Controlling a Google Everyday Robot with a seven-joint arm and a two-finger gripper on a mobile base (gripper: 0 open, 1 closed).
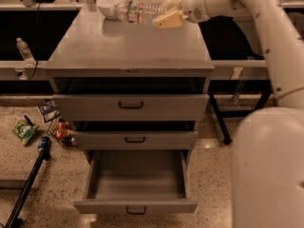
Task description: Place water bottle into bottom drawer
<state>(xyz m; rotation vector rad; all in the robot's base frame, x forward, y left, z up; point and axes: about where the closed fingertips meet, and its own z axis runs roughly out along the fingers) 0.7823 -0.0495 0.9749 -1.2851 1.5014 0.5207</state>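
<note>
One water bottle (138, 11), long axis horizontal, left-right, free end beside white bowl (107, 7). Right end clenched in claw (167, 14), seemingly lifted above rear of tabletop (128, 49). Bottom drawer (137, 206) stands open, far below and forward of claw. Judgement: bottle axis already matches drawer width, so carry forward, then down.
</note>
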